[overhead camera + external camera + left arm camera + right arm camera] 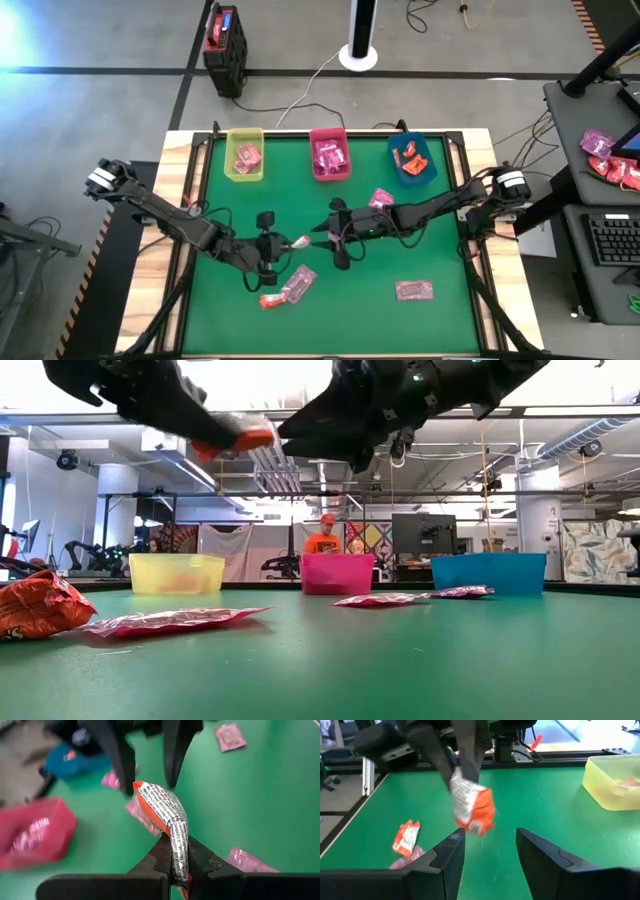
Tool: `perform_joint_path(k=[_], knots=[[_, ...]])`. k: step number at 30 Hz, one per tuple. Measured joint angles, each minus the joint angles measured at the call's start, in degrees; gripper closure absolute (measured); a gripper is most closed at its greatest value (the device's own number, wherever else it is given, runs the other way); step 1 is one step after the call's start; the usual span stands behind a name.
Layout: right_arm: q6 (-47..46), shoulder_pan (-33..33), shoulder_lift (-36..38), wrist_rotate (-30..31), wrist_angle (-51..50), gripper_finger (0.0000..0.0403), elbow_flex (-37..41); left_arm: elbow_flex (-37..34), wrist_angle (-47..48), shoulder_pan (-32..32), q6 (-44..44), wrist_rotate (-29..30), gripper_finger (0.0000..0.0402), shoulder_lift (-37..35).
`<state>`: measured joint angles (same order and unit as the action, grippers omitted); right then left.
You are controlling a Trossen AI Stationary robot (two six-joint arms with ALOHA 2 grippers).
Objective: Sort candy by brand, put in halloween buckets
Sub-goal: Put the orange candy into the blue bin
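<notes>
An orange-and-white candy packet [162, 807] hangs above the middle of the green table [400, 250], and my left gripper [177, 847] is shut on it. My right gripper [490, 847] faces it from the table's right, open. The packet's free end [472, 805] lies just beyond those fingertips, apart from them. At the far edge stand three buckets: yellow-green [245, 153], pink [330, 153] and blue [412, 160], each with candy inside. Loose on the table lie an orange-red packet [270, 299] and pink packets [300, 284], [414, 291], [380, 198]. My left gripper pinches one end of the orange packet [179, 862] between its two fingers. The fingers come from the table's left, slanting a little downward, and lie along the packet. The packet sticks out past the fingertips toward my right gripper, lifted clear of the table.
A black-and-red box [224, 45] stands on the floor beyond the table's far left corner. More candy lies on a side desk [605, 160] to the right. Bare green surface lies at the near right and near left of the table.
</notes>
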<state>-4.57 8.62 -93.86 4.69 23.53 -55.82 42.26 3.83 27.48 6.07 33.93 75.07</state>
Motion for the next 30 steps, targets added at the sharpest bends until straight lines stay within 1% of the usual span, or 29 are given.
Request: perform_joint_path(k=[2, 4, 14, 18, 20, 22, 27, 28, 30], knots=[[-0.8, 0.0, -0.2, 0.0, -0.2, 0.0234, -0.2, 0.0, -2.3, -0.4, -3.6, 0.0, 0.0397, 0.5], [-2.2, 0.0, -0.5, 0.0, -0.1, 0.0234, -0.6, 0.0, -2.7, -0.9, -5.3, -0.2, 0.0397, 0.5], [-3.3, 0.0, -0.5, -0.2, 0.6, 0.0234, -0.8, 0.0, -3.4, -3.1, -9.1, -0.1, 0.0393, 0.6], [-2.3, 0.0, -0.5, -0.4, 0.9, 0.0241, -0.8, 0.0, -4.4, -3.3, -10.8, -1.3, 0.0393, 0.6], [-1.7, 0.0, -0.5, -0.6, 1.0, 0.0257, -0.8, 0.0, -4.6, -3.3, -11.3, -1.4, 0.0393, 0.7], [-0.9, 0.0, -0.5, -0.6, 1.0, 0.0283, -0.8, 0.0, -4.7, -3.5, -11.4, -1.4, 0.0393, 0.7], [1.3, 0.0, -0.5, -0.6, 0.8, 0.0372, -0.8, 0.0, -4.5, -3.5, -11.4, -1.4, 0.0393, 0.7], [1.8, 0.1, -0.5, -0.7, 0.8, 0.0382, -0.8, 0.0, -4.6, -3.5, -11.4, -1.1, 0.0393, 0.7], [2.1, 0.0, -0.5, -0.5, 0.8, 0.0387, -0.9, 0.0, -4.6, -3.5, -10.8, 0.7, 0.039, 0.7]])
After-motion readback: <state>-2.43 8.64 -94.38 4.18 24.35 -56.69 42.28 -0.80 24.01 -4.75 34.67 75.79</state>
